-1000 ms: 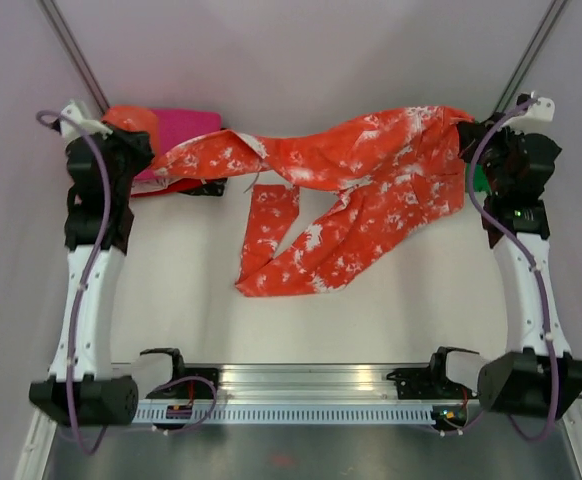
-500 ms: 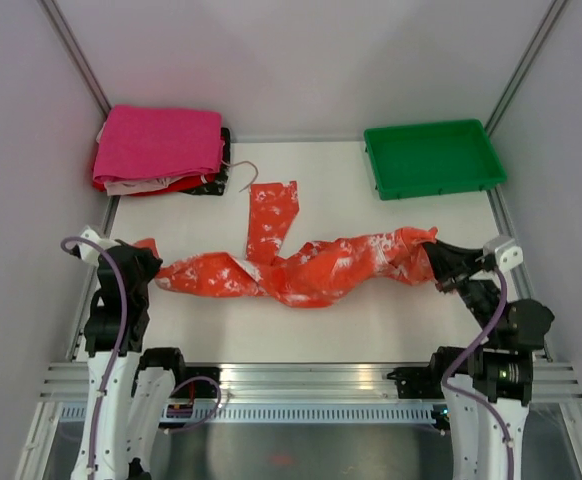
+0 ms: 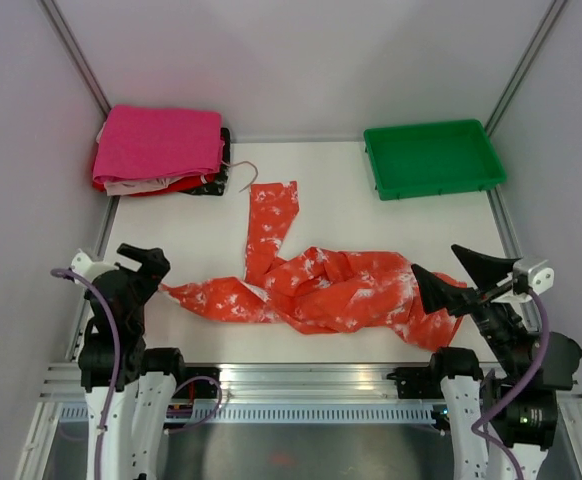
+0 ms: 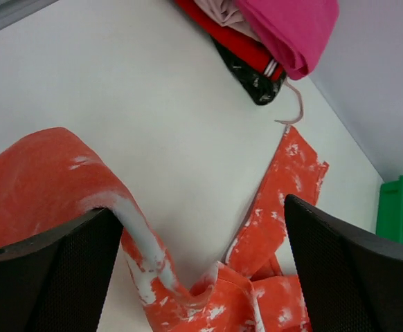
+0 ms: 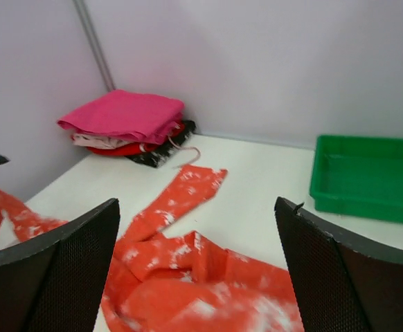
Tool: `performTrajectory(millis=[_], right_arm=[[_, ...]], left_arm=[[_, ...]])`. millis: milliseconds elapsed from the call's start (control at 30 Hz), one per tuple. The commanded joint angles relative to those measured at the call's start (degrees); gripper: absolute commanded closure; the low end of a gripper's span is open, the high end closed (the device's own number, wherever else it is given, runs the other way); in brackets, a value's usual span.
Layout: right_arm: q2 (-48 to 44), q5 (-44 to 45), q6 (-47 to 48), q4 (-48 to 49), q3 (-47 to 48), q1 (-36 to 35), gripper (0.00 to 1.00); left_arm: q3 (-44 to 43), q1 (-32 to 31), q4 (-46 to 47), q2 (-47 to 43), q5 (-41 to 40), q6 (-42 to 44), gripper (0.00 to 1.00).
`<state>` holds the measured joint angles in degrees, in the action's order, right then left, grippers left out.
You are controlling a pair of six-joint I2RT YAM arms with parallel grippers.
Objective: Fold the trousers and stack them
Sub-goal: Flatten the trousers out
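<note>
The orange-red trousers (image 3: 321,290) with white flecks lie bunched in a twisted band across the near half of the table, one leg (image 3: 269,215) reaching toward the back. My left gripper (image 3: 149,262) stands open at the band's left end; in the left wrist view the trousers (image 4: 42,166) curl up beside the left finger (image 4: 49,277), with nothing pinched in the left gripper (image 4: 200,228). At the band's right end my right gripper (image 3: 434,258) is open too. The right wrist view has the trousers (image 5: 187,277) lying loose below the wide-apart fingers of the right gripper (image 5: 196,207).
A stack of folded clothes (image 3: 161,145), pink on top, sits in the back left corner, with a thin cord (image 3: 243,175) trailing from it. A green tray (image 3: 431,160) stands at the back right. Walls close in the table on three sides.
Both grippers went from shut to open and let go of the trousers. The cloth, earlier stretched between them, dropped onto the table nearer the front edge. Both arms drew back toward me.
</note>
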<state>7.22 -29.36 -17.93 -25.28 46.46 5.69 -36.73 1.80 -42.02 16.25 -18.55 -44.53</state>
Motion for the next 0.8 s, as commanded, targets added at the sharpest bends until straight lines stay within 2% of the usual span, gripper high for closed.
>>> performTrajectory(millis=[0, 67, 133, 167, 200, 233, 300, 400, 467, 533, 567, 667, 700, 733, 767], right_arm=[[1.7, -6.6, -2.9, 3.0, 7.5, -1.3, 0.02], [2.9, -4.7, -3.2, 2.9, 12.0, -1.7, 0.02], [5.0, -1.1, -4.9, 1.6, 14.1, -1.8, 0.02], [6.2, 3.2, -7.5, -1.0, 14.7, -1.8, 0.02], [7.8, 5.1, -8.9, -2.7, 14.7, -1.8, 0.02], [11.9, 6.8, -10.3, -5.3, 15.2, -1.7, 0.02], [16.7, 10.4, -11.5, -11.8, 15.6, -1.8, 0.02], [24.2, 14.2, -9.8, -15.6, 14.8, -1.7, 0.02], [26.5, 22.2, -11.0, -14.4, 13.3, -1.7, 0.02], [27.5, 27.5, -12.7, -11.9, 9.8, -1.8, 0.02], [27.9, 28.9, -13.3, -9.9, 8.5, -1.8, 0.02], [31.4, 33.3, -15.9, -6.6, 3.7, -1.8, 0.02], [33.3, 33.5, -16.4, -5.7, 1.3, -1.8, 0.02], [33.8, 33.2, -17.6, -4.7, 0.1, -1.7, 0.02], [34.2, 32.9, -18.0, -2.4, -2.4, -1.8, 0.02]], left_arm=[[-11.1, 0.1, 1.7, 5.6, 3.4, 4.4, 0.0], [-17.0, 0.1, 3.0, 8.4, 6.3, 5.3, 0.0], [-22.3, 0.1, 5.0, 13.9, 14.3, 7.7, 0.0], [-26.9, 0.2, 3.4, 18.7, 19.3, 8.5, 0.0], [-29.5, 0.2, 3.3, 18.7, 21.9, 8.6, 0.0], [-31.7, 0.1, 0.2, 23.3, 23.6, 8.9, 0.0], [-35.7, 0.2, -2.5, 26.4, 26.3, 10.4, 0.0], [-41.5, 0.2, -5.9, 26.9, 21.8, 12.9, 0.0], [-40.4, 0.2, -2.1, 24.8, 21.2, 14.9, 0.0], [-38.1, 0.1, 0.0, 25.5, 24.7, 15.4, 0.0], [-37.2, 0.1, 1.5, 28.6, 30.8, 15.1, 0.0], [-31.4, -0.4, 5.3, 37.3, 39.3, 13.4, 0.03], [-30.0, -1.0, 6.7, 38.9, 38.7, 13.6, 0.04], [-29.1, -5.0, 7.9, 40.6, 37.0, 14.1, 0.04], [-28.2, -7.1, 9.7, 43.9, 32.0, 15.8, 0.02]])
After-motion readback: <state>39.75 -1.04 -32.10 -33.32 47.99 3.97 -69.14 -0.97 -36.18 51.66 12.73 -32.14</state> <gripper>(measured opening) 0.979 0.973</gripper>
